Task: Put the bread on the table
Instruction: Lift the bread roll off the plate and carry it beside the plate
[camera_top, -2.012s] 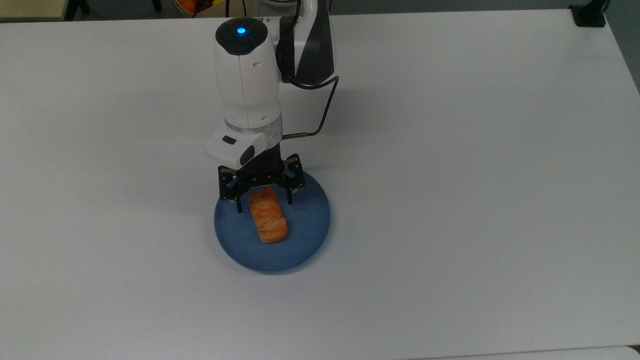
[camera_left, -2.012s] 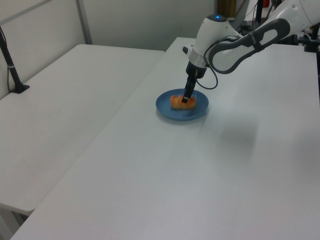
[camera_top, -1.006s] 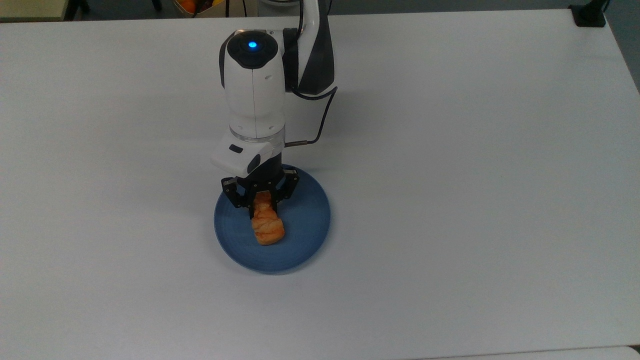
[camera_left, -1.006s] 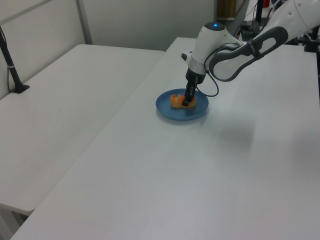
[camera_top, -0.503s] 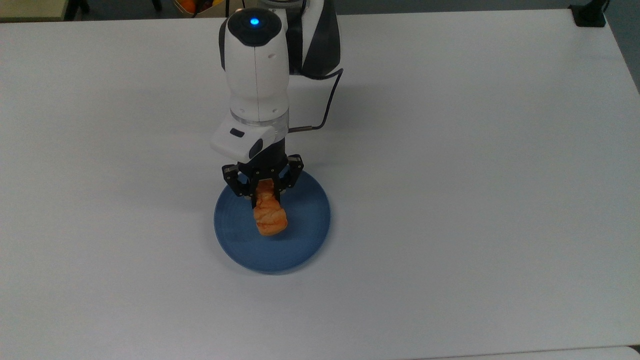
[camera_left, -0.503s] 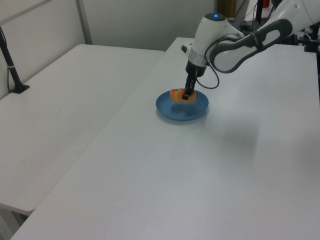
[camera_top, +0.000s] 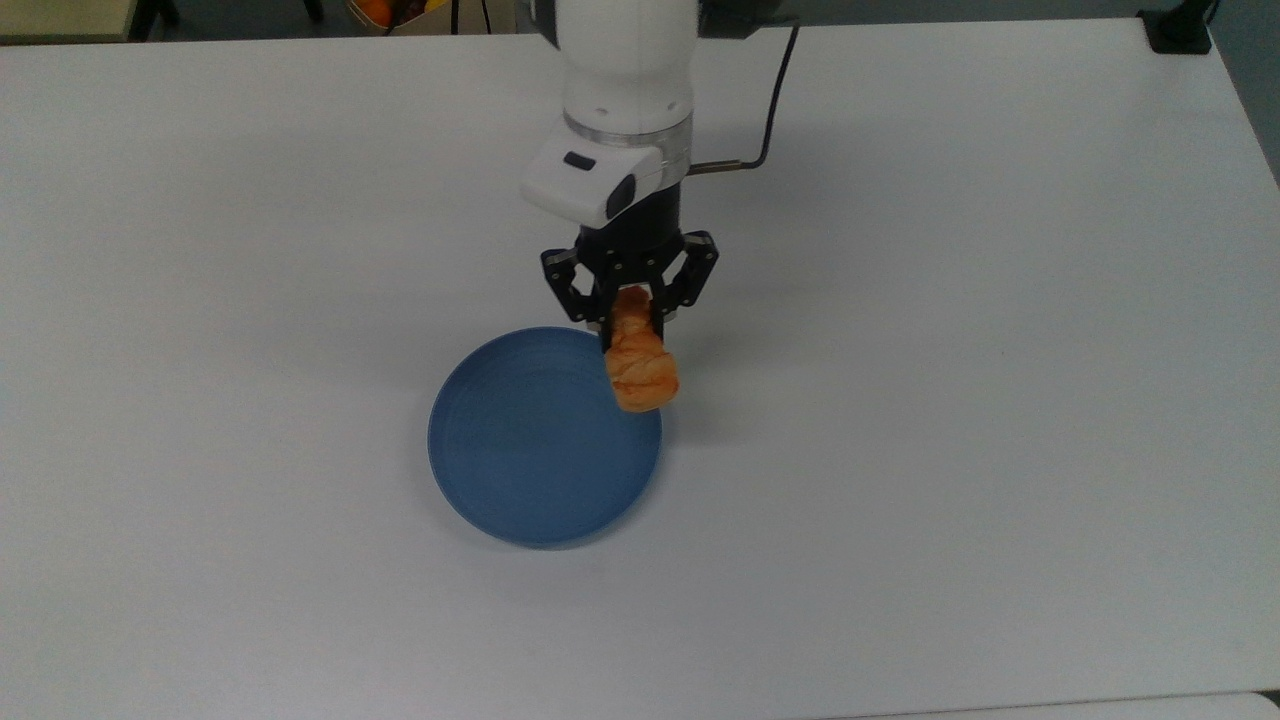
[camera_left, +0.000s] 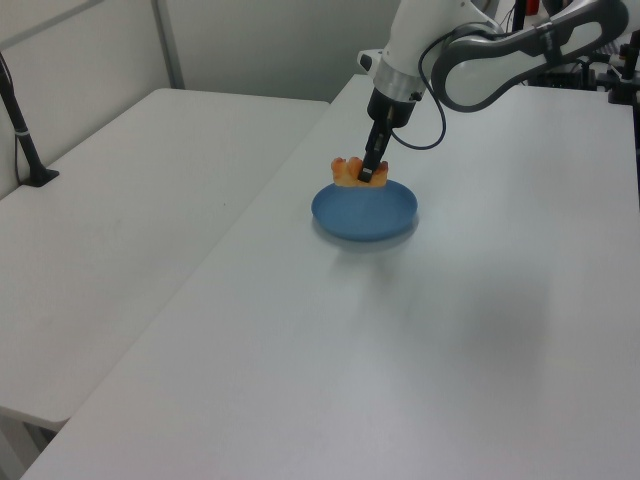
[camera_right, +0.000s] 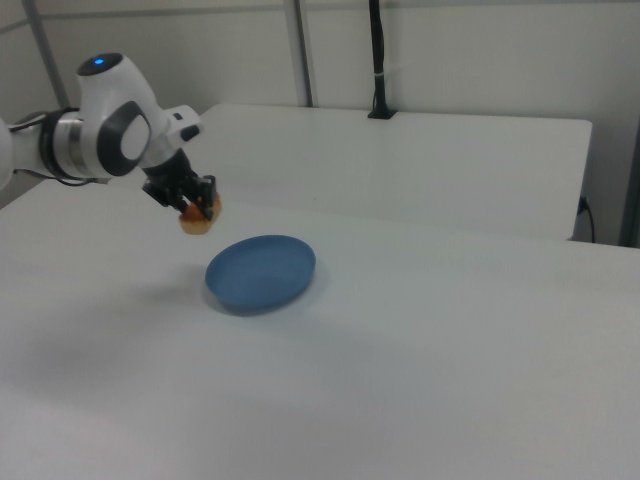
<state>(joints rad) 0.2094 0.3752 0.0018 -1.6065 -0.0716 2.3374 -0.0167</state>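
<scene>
Above the plate's two-o'clock rim in the top view, your end effector grips the bread, raised off the worktop.

No readable text, labels, brands, numbers or signs on anything.

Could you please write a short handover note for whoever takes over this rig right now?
Gripper: shut on the bread, gripping it near the middle so the loaf sits roughly level between the fingers.
Bread: in the air, off the blue plate, over the plate's rim on the top view's right.
Plate: bare, resting on the table.
Done: bread picked up and lifted off the plate.
Left: carry it past the rim, lower it onto bare tabletop, open the gripper and withdraw.
</scene>
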